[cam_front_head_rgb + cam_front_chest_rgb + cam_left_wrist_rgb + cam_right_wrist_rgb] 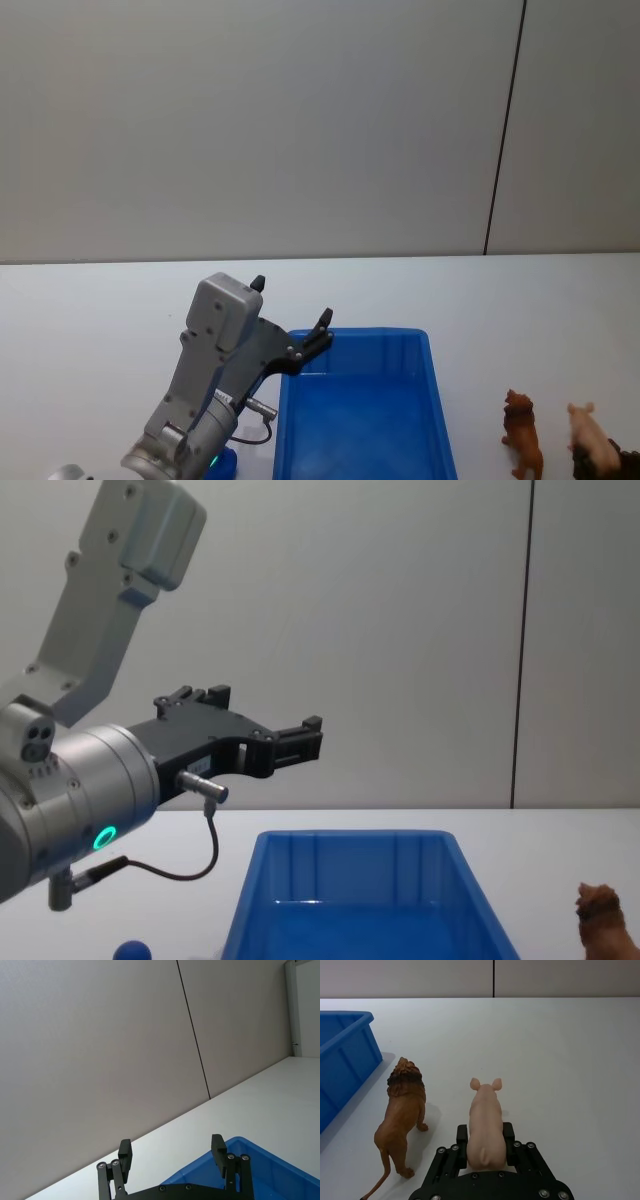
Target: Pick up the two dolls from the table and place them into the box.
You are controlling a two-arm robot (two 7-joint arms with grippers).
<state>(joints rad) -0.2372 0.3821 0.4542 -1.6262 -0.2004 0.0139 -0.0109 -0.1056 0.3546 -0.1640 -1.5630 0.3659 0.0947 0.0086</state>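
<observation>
Chest view: half-cropped blue toy [131, 951]

Bin [375, 333] sat on the table [100, 320]. Lion figure [522, 432] stood at its three o'clock, and the pig figure [590, 435] at the lion's three, between the right gripper's [485, 1131] fingers. Rounded toy [226, 464] lay at the bin's eight.

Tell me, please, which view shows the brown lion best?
The right wrist view: the whole lion stands close, between the box and the pig at the right claw. The head view shows it small; the chest view catches just its front at the edge.
</observation>
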